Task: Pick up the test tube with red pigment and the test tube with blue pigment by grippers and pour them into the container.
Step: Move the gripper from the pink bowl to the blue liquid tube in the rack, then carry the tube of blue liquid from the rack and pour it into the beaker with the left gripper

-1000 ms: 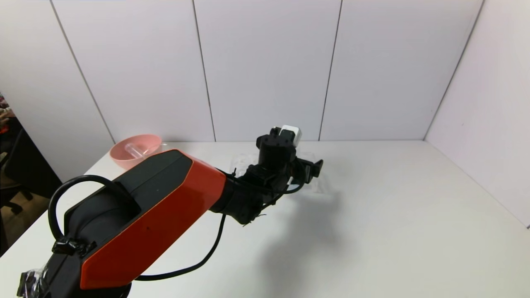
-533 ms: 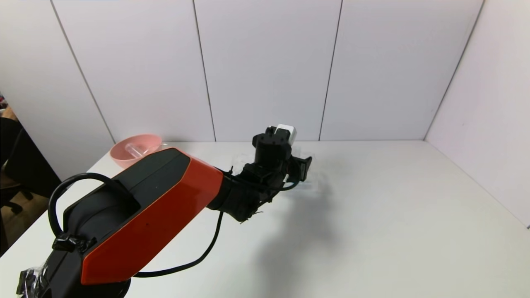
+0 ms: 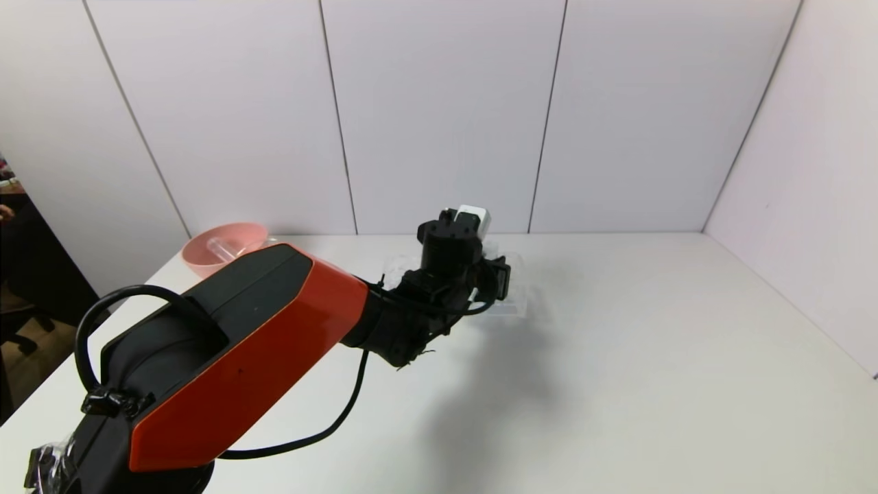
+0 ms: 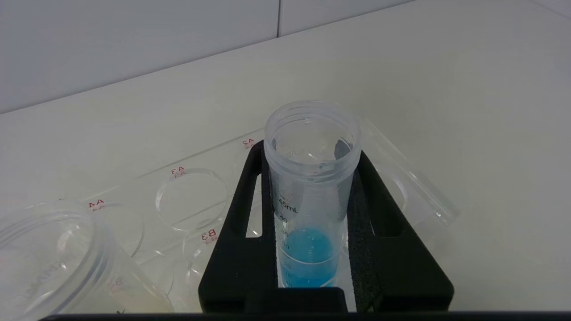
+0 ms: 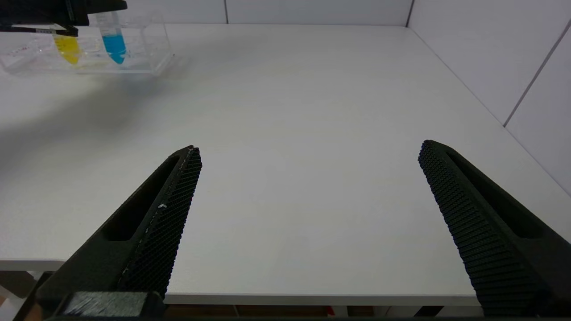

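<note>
Our left gripper (image 4: pixel 312 187) is squeezed tight on the test tube with blue pigment (image 4: pixel 311 196), which stands straight up in the clear rack (image 4: pixel 187 209) at about 12 o'clock on the white table (image 3: pixel 617 357). A yellow tube (image 5: pixel 67 47) stands just beside the blue 1. Our right gripper (image 5: pixel 308 156) waits at about 5 o'clock by the table's near edge, its 2 fingers wide apart and holding nothing.

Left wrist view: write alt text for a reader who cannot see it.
The left gripper is shut on a clear open-topped tube with blue liquid at its bottom, standing upright in a clear rack with labelled round holes. Another clear tube stands beside it, on a white table.
</note>
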